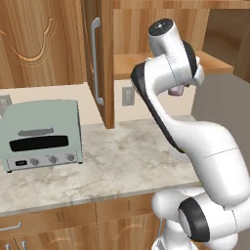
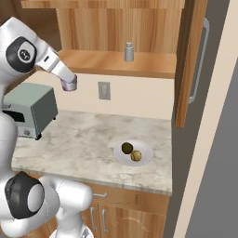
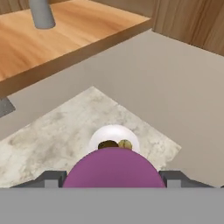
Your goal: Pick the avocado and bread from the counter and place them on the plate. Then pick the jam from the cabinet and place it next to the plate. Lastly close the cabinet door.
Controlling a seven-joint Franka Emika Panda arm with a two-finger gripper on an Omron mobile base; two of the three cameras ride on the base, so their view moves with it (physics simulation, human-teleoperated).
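Note:
My gripper [image 2: 69, 85] is shut on the purple jam [image 2: 69, 85] jar and holds it in the air above the counter [image 2: 79, 139], out in front of the cabinet shelf [image 2: 116, 62]. In the hand view the jam [image 3: 113, 168] sits large between the fingertips [image 3: 51, 178]. Far below lies the white plate [image 3: 97, 136] with the dark avocado [image 3: 107, 144] and the tan bread [image 3: 125, 144] on it. From the right base the plate [image 2: 147, 149] lies near the counter's right end, bearing avocado [image 2: 127, 148] and bread [image 2: 135, 155]. The cabinet door [image 2: 188, 60] stands open.
A grey shaker bottle [image 2: 129, 51] stands on the cabinet shelf. A pale green toaster oven [image 1: 41, 134] takes up the counter's left side. A wall outlet [image 2: 104, 90] sits under the shelf. The open door [image 1: 100, 58] juts out over the counter, its silver handle [image 1: 96, 63] facing out.

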